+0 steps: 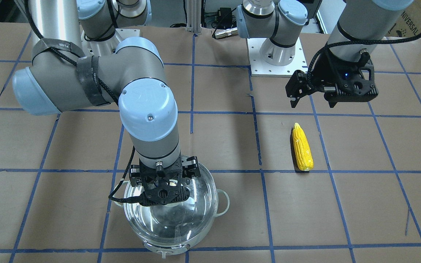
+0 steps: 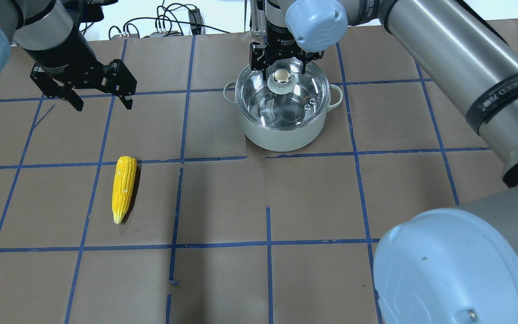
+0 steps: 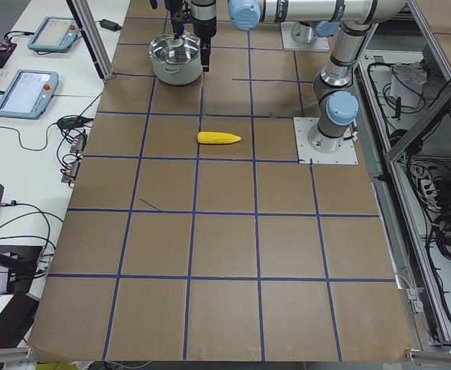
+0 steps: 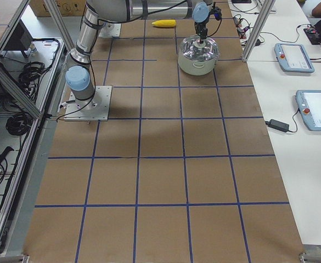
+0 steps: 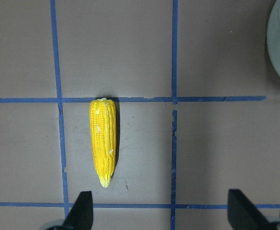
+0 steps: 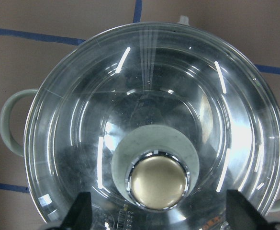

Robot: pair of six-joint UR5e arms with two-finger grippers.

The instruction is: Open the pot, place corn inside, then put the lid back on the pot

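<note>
1 pot [image 2: 281, 130] with 1 glass lid [image 2: 292, 105] seated on it. 1 corn ear [image 2: 123, 186] lies flat on the table [image 2: 313, 202], well apart from the pot. Right gripper [image 2: 279, 67]: jaws wide, either side of the lid knob [image 6: 159, 181], gripping nothing. Left gripper [image 2: 103, 101]: jaws wide, empty, raised near the corn ear.

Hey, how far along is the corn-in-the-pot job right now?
Nothing looks done yet. The lid sits on the pot, with the right claw open over its knob. The corn lies on the table near the open left claw. Left: lift lid, load corn, replace lid.
</note>
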